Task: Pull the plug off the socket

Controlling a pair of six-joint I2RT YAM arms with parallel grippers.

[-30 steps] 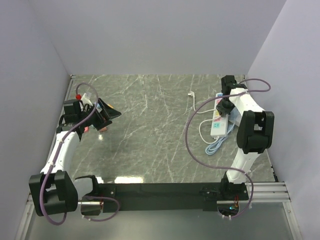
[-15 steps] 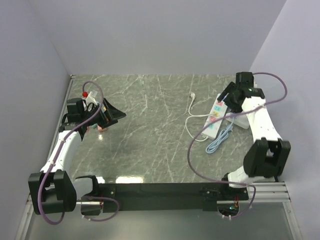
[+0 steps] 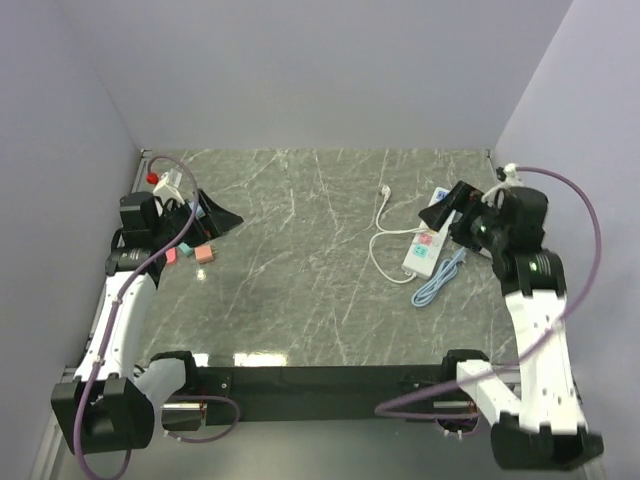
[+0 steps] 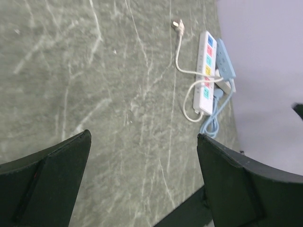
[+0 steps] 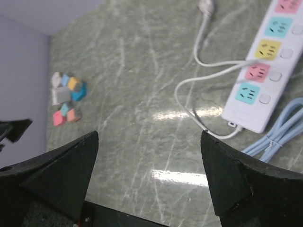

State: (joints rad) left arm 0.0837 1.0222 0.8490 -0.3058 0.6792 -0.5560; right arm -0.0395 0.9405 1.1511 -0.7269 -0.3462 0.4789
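Note:
The socket (image 3: 422,245) is a long white power strip with coloured outlets, lying at the right of the table; it also shows in both wrist views (image 4: 206,71) (image 5: 265,71). Its thin white cord loops to a white plug (image 3: 383,190) (image 4: 177,24) (image 5: 206,5) that lies loose on the table, apart from the strip. No plug sits in the outlets I can see. My right gripper (image 3: 452,220) (image 5: 148,135) hangs open above the strip's far end, holding nothing. My left gripper (image 3: 222,222) (image 4: 143,137) is open at the far left, empty.
A coiled blue cable (image 3: 437,280) (image 5: 279,139) and a light-blue strip (image 4: 225,59) lie against the socket's right side. Several small coloured blocks (image 3: 190,255) (image 5: 68,97) sit at the left, under my left gripper. Walls close in on three sides.
My right gripper has opened, and its arm has lifted up off the socket. The socket has shifted slightly left. My left arm drew back a little.

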